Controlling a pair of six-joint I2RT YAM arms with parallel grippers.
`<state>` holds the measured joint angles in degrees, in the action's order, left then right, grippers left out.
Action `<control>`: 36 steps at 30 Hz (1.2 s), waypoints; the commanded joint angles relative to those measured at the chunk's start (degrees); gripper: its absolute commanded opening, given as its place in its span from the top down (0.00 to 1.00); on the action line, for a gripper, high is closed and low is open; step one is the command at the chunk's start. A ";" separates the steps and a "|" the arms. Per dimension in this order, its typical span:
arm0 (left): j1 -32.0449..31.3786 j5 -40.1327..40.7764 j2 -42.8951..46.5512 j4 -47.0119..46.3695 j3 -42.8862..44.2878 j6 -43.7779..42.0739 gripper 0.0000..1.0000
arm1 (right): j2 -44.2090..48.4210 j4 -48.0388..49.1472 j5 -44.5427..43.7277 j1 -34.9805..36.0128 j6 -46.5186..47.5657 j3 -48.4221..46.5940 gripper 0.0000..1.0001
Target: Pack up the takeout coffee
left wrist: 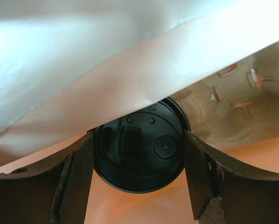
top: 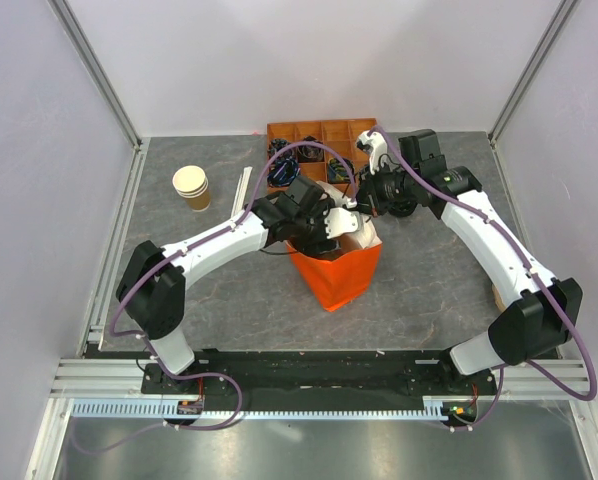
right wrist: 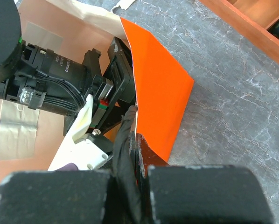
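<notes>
step in hand, as judged: putting the takeout coffee (left wrist: 138, 158) into the orange bag (top: 337, 275), standing near the middle of the desk (top: 229, 290), somewhat closer to the near edge. seen inside the bag's mouth, black lid (left wrist: 151, 137) upward, just beside a pulp cup carrier (left wrist: 237, 98) in there. resting on something or hanging free: cannot tell.

left pincer (left wrist: 137, 140): spread wide, with both fingers (left wrist: 74, 177) against the sides of the lid, so pinching the coffee. right pincer (right wrist: 136, 140): pressed together on the bag's orange rim, holding the mouth open.

next, probably: set the cup down upright, then spread the left fingers more and lift straight out, without catching the paper wall.
</notes>
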<state>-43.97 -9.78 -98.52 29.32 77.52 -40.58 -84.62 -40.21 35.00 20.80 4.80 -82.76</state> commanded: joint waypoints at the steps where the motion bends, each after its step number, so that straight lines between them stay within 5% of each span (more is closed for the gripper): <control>1: 1.69 3.28 -0.01 4.79 -0.43 1.82 0.35 | -0.90 -3.83 1.91 -0.14 1.62 -1.00 1.00; 7: 1.34 3.71 0.96 2.85 -0.79 1.99 0.29 | -0.81 -3.92 2.17 -0.14 1.79 -0.65 1.00; 8: 1.25 3.89 1.14 2.24 -0.87 1.99 0.13 | -0.90 -4.00 2.26 -0.23 1.79 -0.65 1.00; 21: 0.37 4.60 3.07 0.39 -0.61 0.85 0.07 | -0.90 -3.83 2.17 -0.14 1.97 -0.65 1.00; 22: 0.37 4.25 3.24 0.12 -0.61 0.76 0.00 | -0.99 -3.74 2.17 -0.14 1.97 -0.65 1.00; 36: -0.60 4.24 4.30 0.21 0.80 0.59 0.00 | -1.51 -3.39 1.91 -0.23 2.15 -1.17 1.00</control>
<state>-44.49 -6.46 -96.57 29.10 76.97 -39.72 -85.25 -40.36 36.27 20.73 5.43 -82.76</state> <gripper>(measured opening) 0.993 0.021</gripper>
